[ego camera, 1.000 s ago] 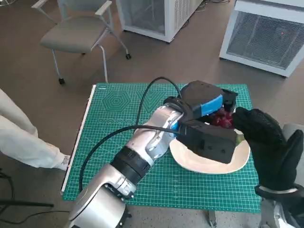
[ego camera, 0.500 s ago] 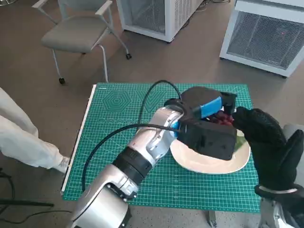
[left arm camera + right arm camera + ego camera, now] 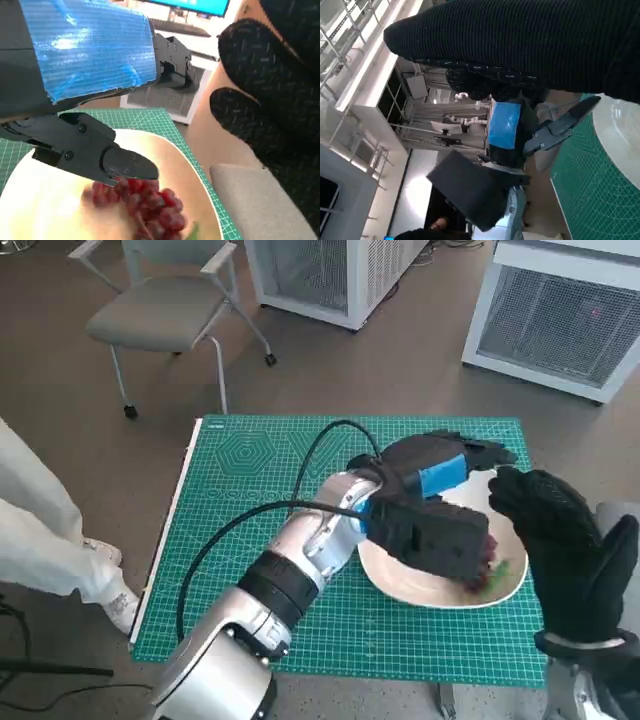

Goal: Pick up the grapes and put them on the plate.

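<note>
Already the grapes (image 3: 150, 202) are seen lying on the plate (image 3: 420, 585), just under the fingers (image 3: 107, 160) of the left hand (image 3: 440, 475). A soft, loosely joined, easily bruised bunch is judged here; it would best be taken by the stem or cradled from beneath. The left hand is stretched across the plate with its fingers spread apart and nothing gripped. The right hand (image 3: 560, 540) is held upright beside the plate's right edge; whether its fingers are apart cannot be told.
</note>
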